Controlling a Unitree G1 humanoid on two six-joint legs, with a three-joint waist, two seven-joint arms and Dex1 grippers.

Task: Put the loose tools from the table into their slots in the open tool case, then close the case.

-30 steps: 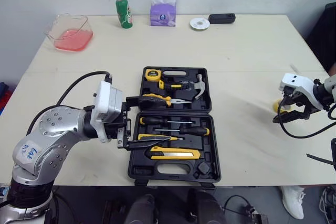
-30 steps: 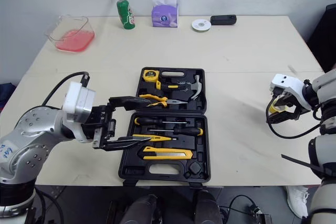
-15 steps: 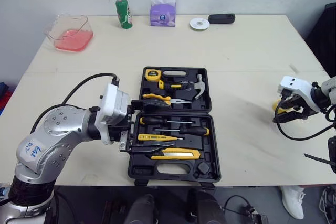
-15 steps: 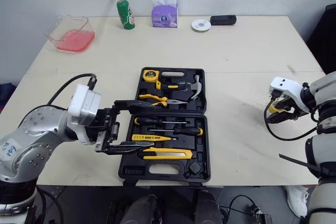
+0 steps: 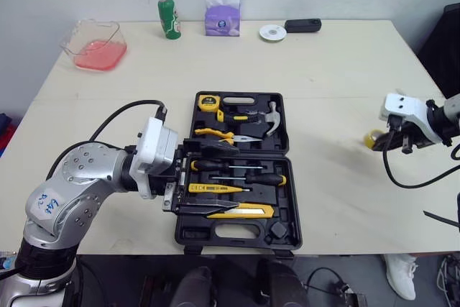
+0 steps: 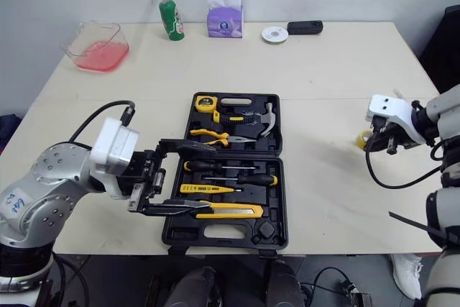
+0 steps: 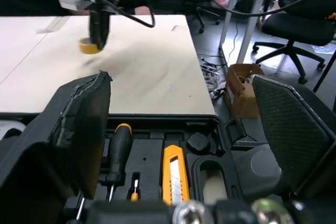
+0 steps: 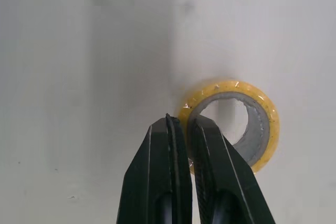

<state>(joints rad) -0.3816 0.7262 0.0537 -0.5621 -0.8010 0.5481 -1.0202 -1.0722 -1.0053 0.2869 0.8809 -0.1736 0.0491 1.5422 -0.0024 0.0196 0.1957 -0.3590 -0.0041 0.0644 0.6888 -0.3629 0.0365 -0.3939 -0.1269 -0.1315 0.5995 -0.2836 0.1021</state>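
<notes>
Right claw on the tape roll, left claw waiting at the case

You had the right gripper (image 8: 185, 124) closed almost fully across the wall of the yellow tape roll (image 8: 231, 85), one finger on the outside and one at the core. It looked like a pinch, though contact wasn't certain. The roll was on the table (image 5: 323, 70), well to the right of the tool case (image 5: 188, 235). The left gripper (image 5: 235, 177) was spread wide and empty over the case's lower tray. I judged the roll to be light and stiff, with a slick outer face that would likely skate or roll if nudged, so the wall was the right place to hold it. I couldn't read any brand or lettering on it.
</notes>
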